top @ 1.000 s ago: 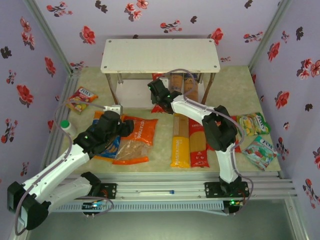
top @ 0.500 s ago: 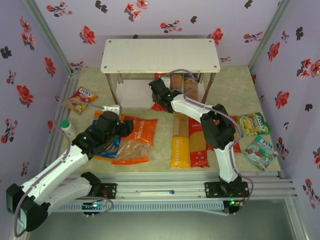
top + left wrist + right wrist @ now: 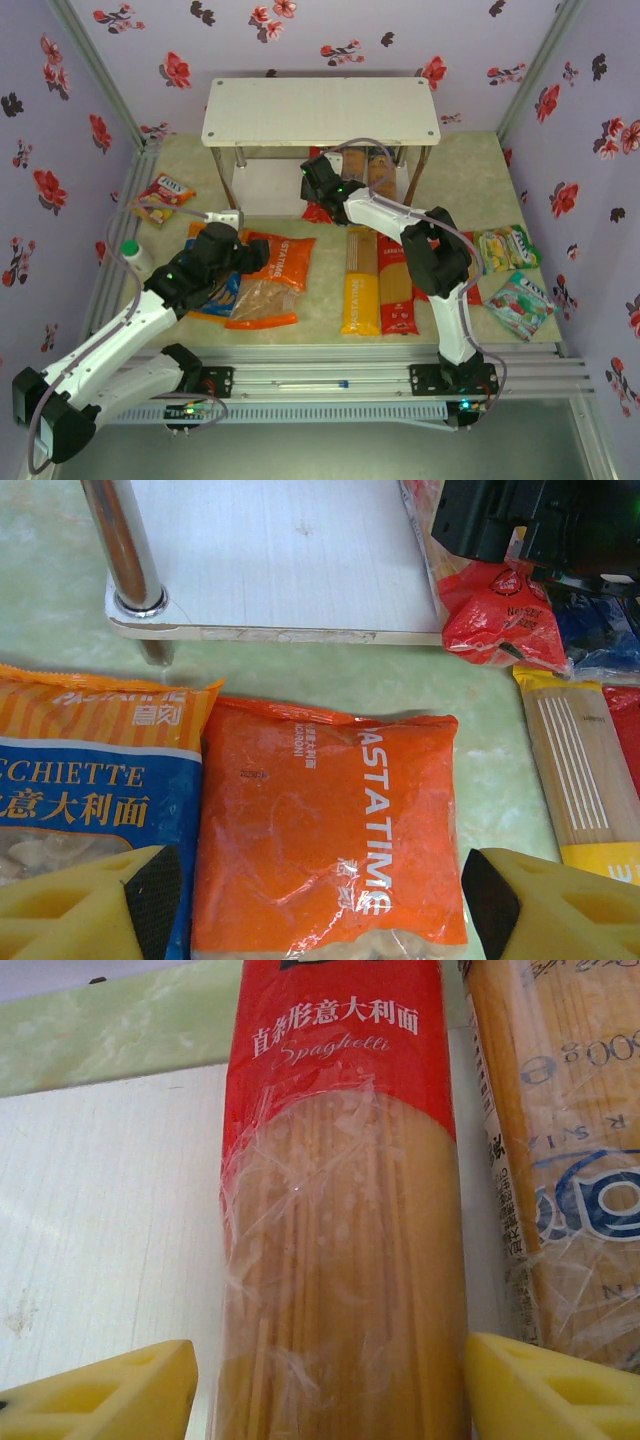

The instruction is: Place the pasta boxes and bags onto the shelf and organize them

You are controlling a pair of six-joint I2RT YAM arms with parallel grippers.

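- Near the table's front edge, right of the middle, a yellow spaghetti pack (image 3: 360, 295) and a red spaghetti pack (image 3: 397, 290) lie side by side, touching, their length running front to back.
- Left of them the orange bag (image 3: 272, 278) and the blue-orange bag (image 3: 215, 298) lie flat, edge to edge.
- The left gripper (image 3: 320, 900) hovers over the orange bag with its fingers (image 3: 70, 910) spread wide and holding nothing.
- Farther back, the front end of a second red pack (image 3: 500, 610) lies crumpled at the front of the shelf's lower board.
- The shelf (image 3: 320, 110) stands midway along the table's far edge, and the right gripper (image 3: 330, 1352) reaches into its lower tier.
- There the second red pack (image 3: 340, 1210) lies on the white board between the right fingers (image 3: 110, 1390). These are parted, one clear of the pack and the other at its edge.
- A blue-labelled pack (image 3: 560, 1160) lies just beside it.
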